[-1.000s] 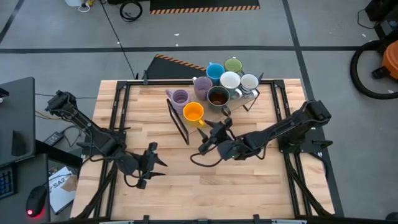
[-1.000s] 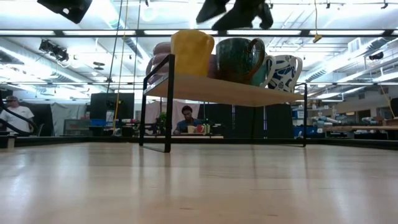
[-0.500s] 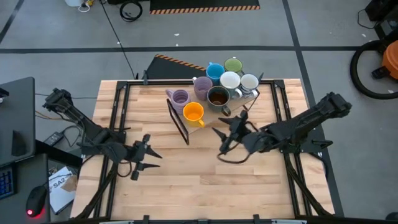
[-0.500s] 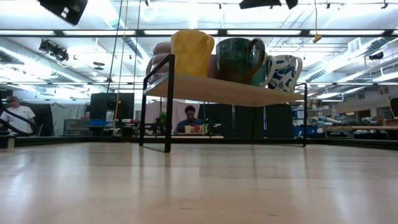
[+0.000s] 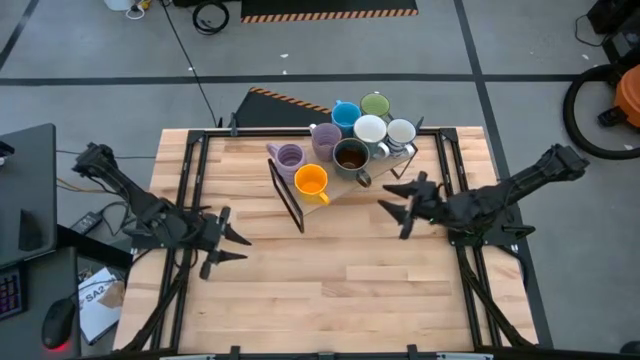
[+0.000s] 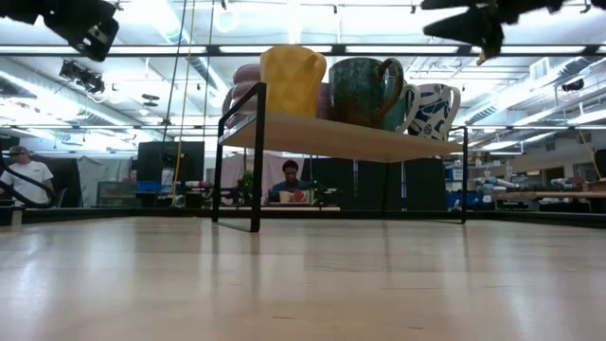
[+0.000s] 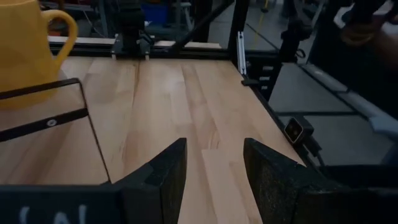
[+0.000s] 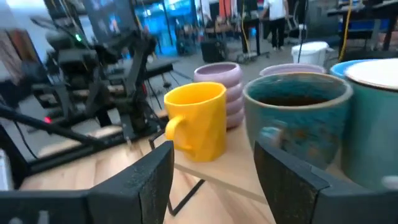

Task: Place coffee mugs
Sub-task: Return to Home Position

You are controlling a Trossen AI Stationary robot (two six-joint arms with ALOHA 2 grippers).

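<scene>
Several coffee mugs stand close together on a raised wooden shelf (image 6: 341, 137) with black wire legs at the table's far middle. Among them are an orange one (image 5: 311, 181), two lavender ones (image 5: 289, 157) (image 5: 326, 140), a dark one with brown inside (image 5: 351, 157), and blue (image 5: 346, 115), green (image 5: 376, 104), white (image 5: 370, 129) and pale grey-white (image 5: 401, 132) ones. My left gripper (image 5: 230, 249) hovers open near the table's left edge, pointing right. My right gripper (image 5: 394, 210) hovers open to the right of the shelf, pointing at the mugs (image 8: 199, 121). Neither gripper holds anything.
Black frame rails (image 5: 190, 170) (image 5: 452, 170) run along the table's left and right sides. Bare wood (image 5: 330, 280) fills the near half of the table. In the low view, people sit in the room (image 6: 289, 180) beyond the shelf.
My right gripper has drawn back from the table's middle, near the orange mug, toward the right edge and has turned somewhat. My left gripper has drawn back toward the left edge. The mugs have stayed where they were on the shelf.
</scene>
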